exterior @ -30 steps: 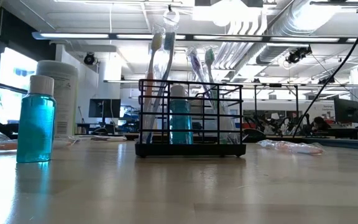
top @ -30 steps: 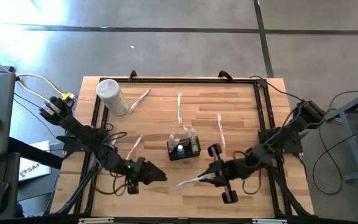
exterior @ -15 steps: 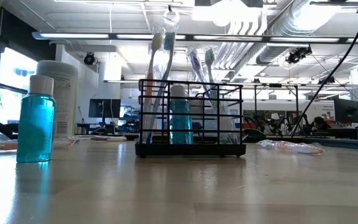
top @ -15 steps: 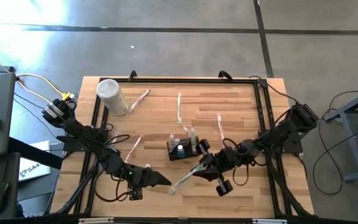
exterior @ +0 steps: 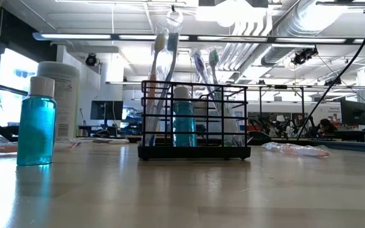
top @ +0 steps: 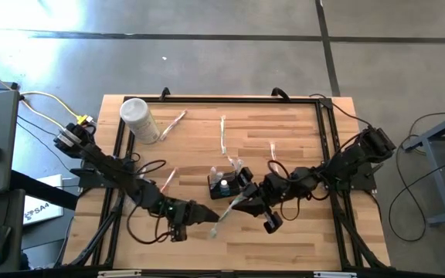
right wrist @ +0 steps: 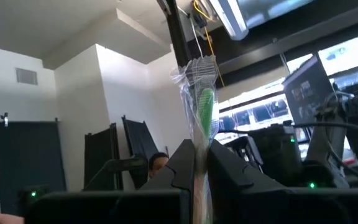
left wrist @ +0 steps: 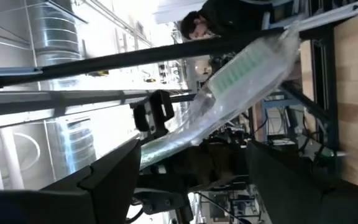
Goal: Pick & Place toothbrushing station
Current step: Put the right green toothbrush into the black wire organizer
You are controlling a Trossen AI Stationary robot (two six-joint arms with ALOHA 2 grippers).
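Two end effectors are meeting at lower centre: right end effector (top: 242, 202) clamping a wrapped toothbrush (top: 229, 214), left end effector (top: 207, 217) gaping apart beside it.

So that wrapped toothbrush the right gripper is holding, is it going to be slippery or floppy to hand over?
Probably slippery: the wrapped toothbrush sits in glossy clear film between the right gripper fingers. The brush looks stiff, holding straight out past the pinch, though the crinkled wrapper end seems floppy. The left gripper waits open beside its tip.

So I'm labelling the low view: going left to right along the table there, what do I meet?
Blue bottle → white canister just behind it → black toothbrushing station holding toothbrushes and a second blue bottle → wrapped toothbrush lying flat.
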